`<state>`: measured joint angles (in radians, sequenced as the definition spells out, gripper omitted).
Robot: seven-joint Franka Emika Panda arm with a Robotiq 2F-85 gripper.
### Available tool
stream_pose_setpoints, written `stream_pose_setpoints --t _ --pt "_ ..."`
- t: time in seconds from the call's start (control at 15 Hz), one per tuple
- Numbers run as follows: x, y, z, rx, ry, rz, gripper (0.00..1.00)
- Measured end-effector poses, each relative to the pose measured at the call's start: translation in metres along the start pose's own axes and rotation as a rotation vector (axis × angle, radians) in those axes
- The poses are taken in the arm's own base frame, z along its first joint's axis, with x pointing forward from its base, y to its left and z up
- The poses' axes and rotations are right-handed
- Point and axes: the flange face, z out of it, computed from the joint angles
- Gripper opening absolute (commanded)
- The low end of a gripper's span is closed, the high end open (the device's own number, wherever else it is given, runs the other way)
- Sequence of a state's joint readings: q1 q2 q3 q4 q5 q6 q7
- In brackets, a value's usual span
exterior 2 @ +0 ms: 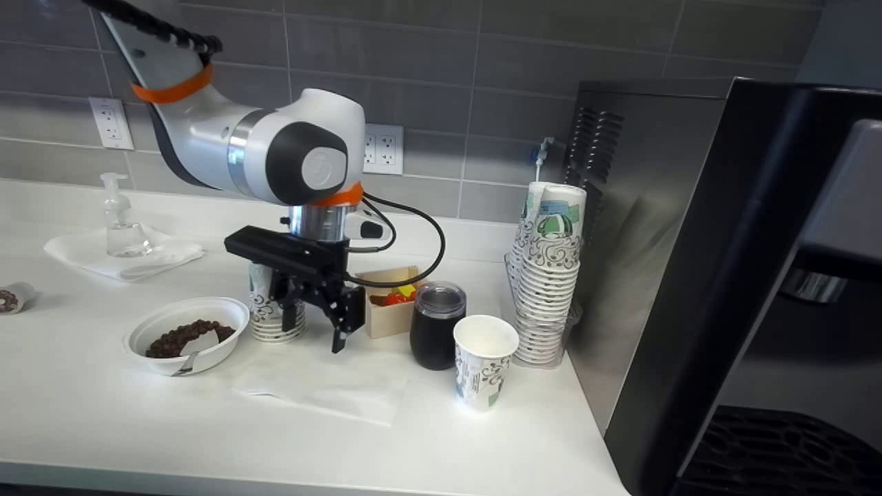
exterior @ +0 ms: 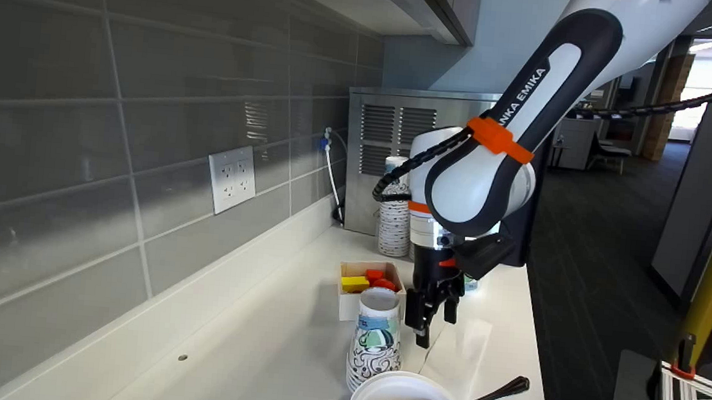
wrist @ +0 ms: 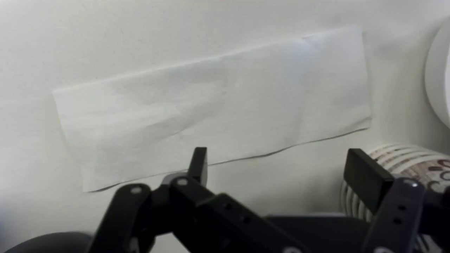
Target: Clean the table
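While a white bowl of dark brown balls stands on the worktop, the tool hangs just right of the bowl in an exterior view, pointing down and released; the wrist view shows its fingers spread well apart, pale surface showing between them. The worktop runs under the bowl and on past it to either side. A spoon rests tilted in the bowl, its handle reaching out over the rim.

Just right of the bowl, in an exterior view, stands a short stack of upside-down paper cups; whether the two touch, I cannot tell. A flat sheet of white paper lies right of the bowl as well, and a little in front of it. Farther right, and set back from the bowl, sits a small wooden box with red and yellow pieces in it. Well to the right of the bowl come a black tumbler with a clear lid, an upright paper cup, a taller stack of cups and, farthest from the bowl, a steel machine. To the left of the bowl and behind it, a clear pump bottle stands on another white sheet. Well left of the bowl, partly out of view, a small cup lies on its side.
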<state>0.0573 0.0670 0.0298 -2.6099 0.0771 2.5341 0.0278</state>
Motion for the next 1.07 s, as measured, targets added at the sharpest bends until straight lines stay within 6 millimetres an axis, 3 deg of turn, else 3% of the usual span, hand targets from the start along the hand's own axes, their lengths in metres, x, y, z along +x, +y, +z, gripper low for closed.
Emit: stream_pose_setpoints --t 0.33,0.4,0.53,1.07 --pt "-0.001 0.002 0.027 0.006 -0.039 0.006 0.97" --pt "-0.002 0.003 0.032 0.007 -0.047 0.009 0.78" --pt "-0.003 0.005 0.040 0.007 -0.062 0.014 0.70" --pt "-0.001 0.009 0.040 0.008 -0.047 0.024 0.06"
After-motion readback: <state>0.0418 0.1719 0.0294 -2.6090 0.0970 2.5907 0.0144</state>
